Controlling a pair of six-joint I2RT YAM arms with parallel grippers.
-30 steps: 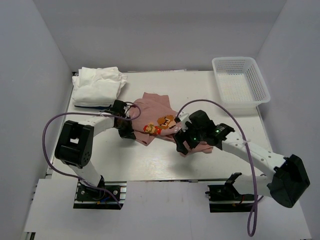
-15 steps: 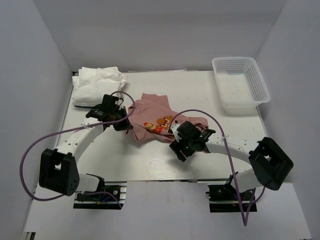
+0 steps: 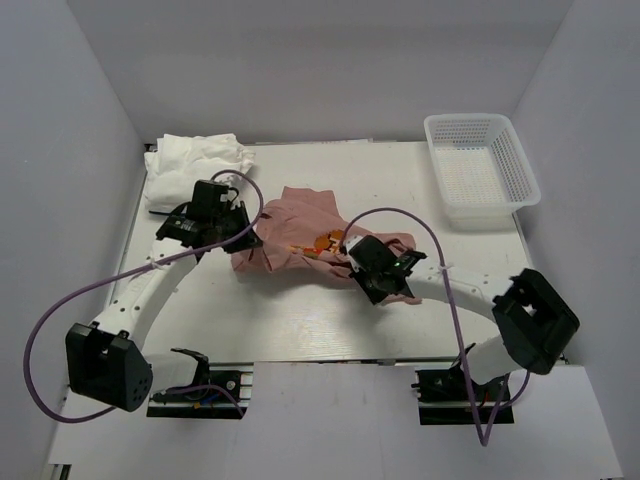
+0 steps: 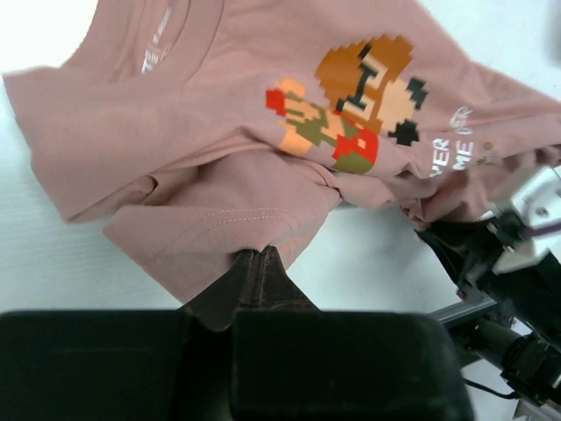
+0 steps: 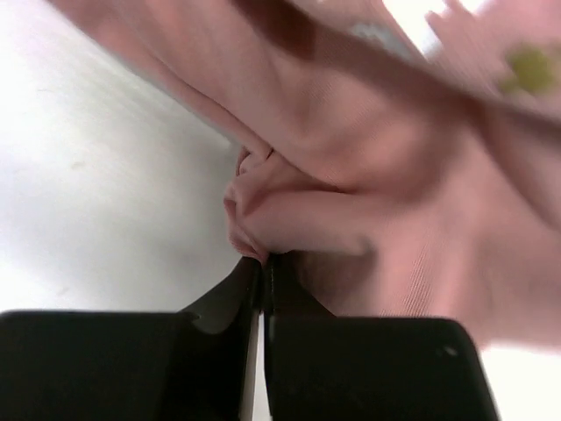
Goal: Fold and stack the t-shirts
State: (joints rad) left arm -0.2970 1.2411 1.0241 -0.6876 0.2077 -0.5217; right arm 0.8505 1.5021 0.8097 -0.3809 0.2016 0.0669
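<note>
In the middle of the desk (image 3: 300,315) you have the pink t-shirt (image 3: 300,232). It is not flat. It lies bunched up and wrinkled, with folds running across it. The shirt is a dusty pink, and it has a little blocky game man (image 4: 355,105) on the chest in red, orange, brown and green. Some small white words (image 4: 451,149) sit next to him, but they are too crumpled to read. You can see the round neck hole (image 4: 166,44) in the left wrist view.

Your left claw (image 4: 257,257) is pinched tight on a sleeve hem at the left end of the shirt. Its two tips are pressed together with the pink cloth between them.

Your right claw (image 5: 263,259) is pinched tight on a thick bunched fold at the right end of the shirt. The view there is blurry, but the cloth sits right at the closed tips.

The white t-shirts (image 3: 195,165) lie in a soft pile at the far left corner of the desk, apart from the pink one. A white basket (image 3: 522,178) stands at the far right corner.
</note>
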